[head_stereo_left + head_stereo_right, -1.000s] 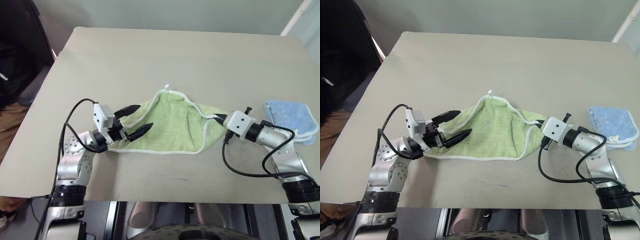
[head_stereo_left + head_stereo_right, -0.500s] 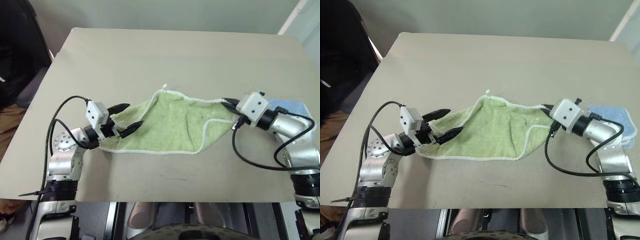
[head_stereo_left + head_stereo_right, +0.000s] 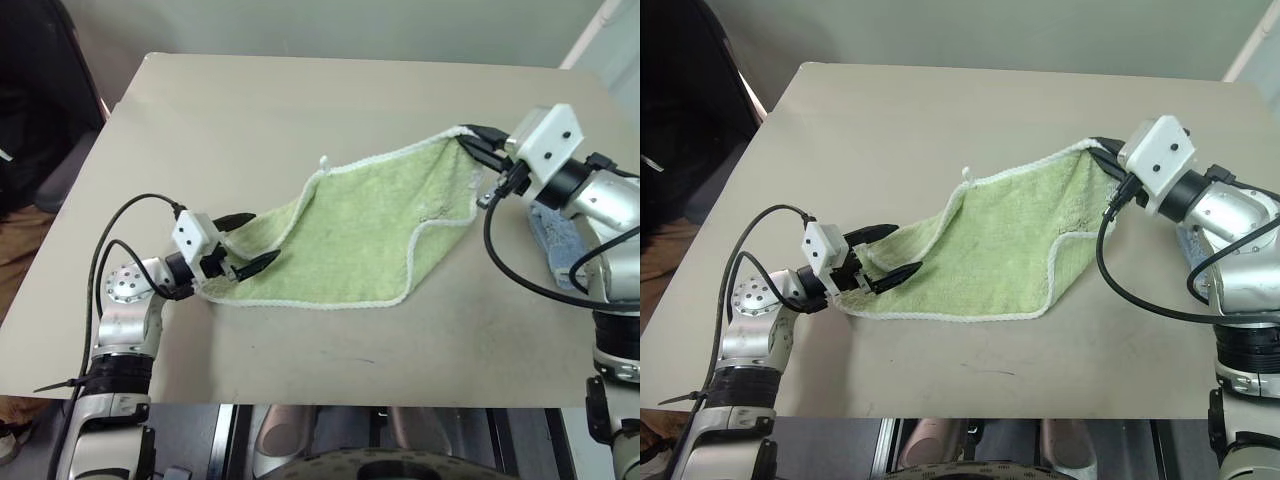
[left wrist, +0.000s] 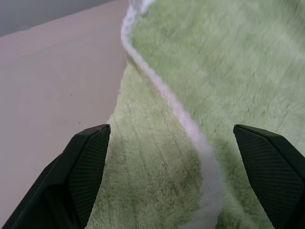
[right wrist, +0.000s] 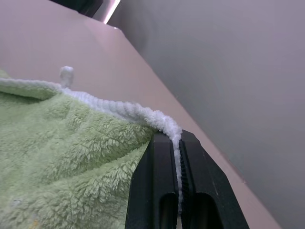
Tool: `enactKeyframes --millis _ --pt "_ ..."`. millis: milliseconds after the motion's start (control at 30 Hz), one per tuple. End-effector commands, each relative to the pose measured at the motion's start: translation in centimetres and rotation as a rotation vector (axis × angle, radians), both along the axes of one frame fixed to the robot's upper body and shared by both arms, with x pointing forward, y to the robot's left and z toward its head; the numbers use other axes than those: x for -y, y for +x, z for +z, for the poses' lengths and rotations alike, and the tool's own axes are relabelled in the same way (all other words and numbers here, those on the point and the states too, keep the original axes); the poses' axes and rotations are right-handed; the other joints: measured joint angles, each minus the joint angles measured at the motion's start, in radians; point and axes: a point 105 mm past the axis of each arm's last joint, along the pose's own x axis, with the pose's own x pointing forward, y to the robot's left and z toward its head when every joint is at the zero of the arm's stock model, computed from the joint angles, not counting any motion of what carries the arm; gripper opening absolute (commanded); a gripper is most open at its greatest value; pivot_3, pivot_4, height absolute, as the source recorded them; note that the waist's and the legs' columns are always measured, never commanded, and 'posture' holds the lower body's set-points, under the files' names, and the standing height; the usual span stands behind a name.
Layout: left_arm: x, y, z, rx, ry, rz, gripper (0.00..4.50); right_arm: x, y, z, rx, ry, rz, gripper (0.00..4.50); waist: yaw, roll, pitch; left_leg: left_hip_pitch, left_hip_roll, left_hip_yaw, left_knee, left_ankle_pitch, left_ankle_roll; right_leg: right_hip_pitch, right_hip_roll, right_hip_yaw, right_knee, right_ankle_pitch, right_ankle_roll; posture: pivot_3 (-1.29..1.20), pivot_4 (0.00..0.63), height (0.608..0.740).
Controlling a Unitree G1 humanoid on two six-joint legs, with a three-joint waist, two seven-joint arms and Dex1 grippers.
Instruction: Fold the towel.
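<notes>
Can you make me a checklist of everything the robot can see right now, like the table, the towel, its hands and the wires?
Surface: beige table, bare around the cloths.
Job's things: green towel, one corner lifted, the rest draped down to the table.
Clutter: blue towel beside the right arm.
Grippers: right gripper shut on the towel's white edge; left gripper open over the towel's low end.
Cables: black cable looping from each wrist.
Surroundings: a person beside the table.

No legible txt, labels or nos.
</notes>
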Motion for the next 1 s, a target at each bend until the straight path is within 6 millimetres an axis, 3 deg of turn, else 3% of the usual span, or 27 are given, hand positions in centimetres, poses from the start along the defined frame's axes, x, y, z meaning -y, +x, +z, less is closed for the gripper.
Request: enactKeyframes --millis 33,367,467,700,800,1000 --pt "-0.1 0.3 0.3 0.056 0.058 -0.013 4.5 0.2 -0.7 2.3 0.081 0.012 -0.002 0.03 0.0 0.0 0.0 0.0 0.0 0.0 0.0 0.0 0.0 0.0 0.0 0.0 0.0 0.0 0.0 0.0 0.15 0.74" --pt "-0.7 0.7 -0.5 0.115 0.139 -0.011 4.5 -0.1 -0.8 2.3 0.074 0.015 0.0 0.03 0.0 0.0 0.0 0.0 0.0 0.0 0.0 0.0 0.0 -0.001 0.0 0.0 0.0 0.0 0.0 0.0 0.15 0.74" --pt "-1.0 1.2 0.2 0.137 0.113 0.012 3.84 -0.2 -0.9 2.4 0.077 0.023 -0.002 0.0 0.0 0.0 0.0 0.0 0.0 0.0 0.0 0.0 0.0 -0.001 0.0 0.0 0.0 0.0 0.0 0.0 0.15 0.74" --pt "-0.9 1.6 0.7 0.152 0.13 0.006 1.32 -0.3 -1.1 2.3 0.075 0.029 0.0 0.0 0.0 0.0 0.0 0.0 0.0 0.0 0.0 0.001 0.001 -0.001 0.0 0.0 0.0 0.001 -0.001 0.0 0.15 0.74" --pt "-0.8 1.9 1.8 0.158 0.064 0.025 0.15 -0.1 -1.1 2.3 0.075 0.026 -0.006 0.0 0.0 0.0 0.0 0.0 0.0 0.0 0.0 0.001 0.001 -0.001 0.0 0.0 0.0 0.001 0.0 0.0 0.15 0.74" --pt "-2.1 3.5 3.5 0.16 -0.012 0.132 0.03 0.6 -1.1 2.2 0.078 0.02 -0.039 0.0 0.001 0.0 0.0 -0.001 0.0 0.0 0.0 0.001 0.001 -0.001 0.0 0.0 0.001 0.001 -0.001 0.0 0.15 0.74"
